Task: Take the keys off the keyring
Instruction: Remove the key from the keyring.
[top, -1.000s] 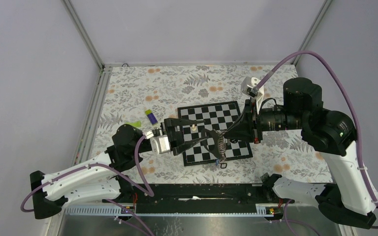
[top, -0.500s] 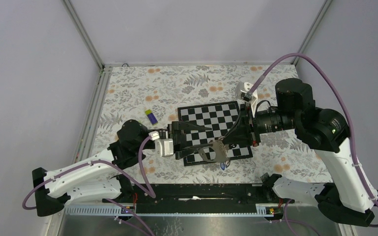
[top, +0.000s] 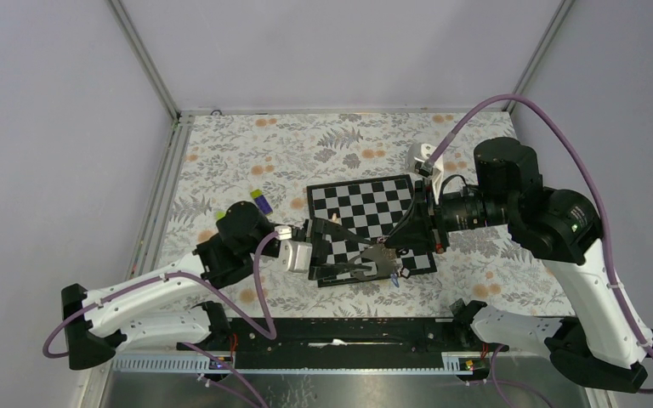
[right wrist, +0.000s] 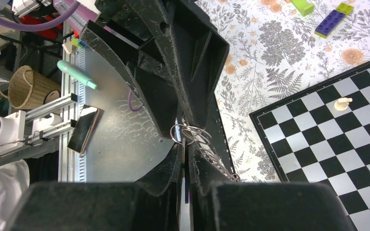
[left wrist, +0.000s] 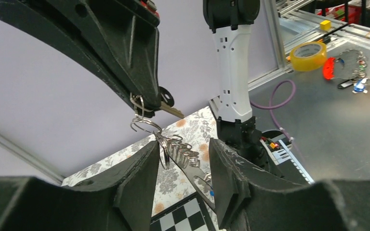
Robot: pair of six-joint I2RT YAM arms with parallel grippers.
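one keyring (left wrist: 147,126) held up over one chessboard (top: 366,200)
right hand (left wrist: 142,98) clamps its top ring; one key (left wrist: 169,107) seen, perhaps more hidden; left hand (left wrist: 183,147) gapes around the rings below.

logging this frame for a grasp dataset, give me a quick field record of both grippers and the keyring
right gripper: shut on the keyring, held off the table
left gripper: open, fingers either side of the hanging bunch
keys: one shows at the right gripper's tip, beside the ring
chessboard: under both grippers, pale pawn on it
task state: no loose key in view
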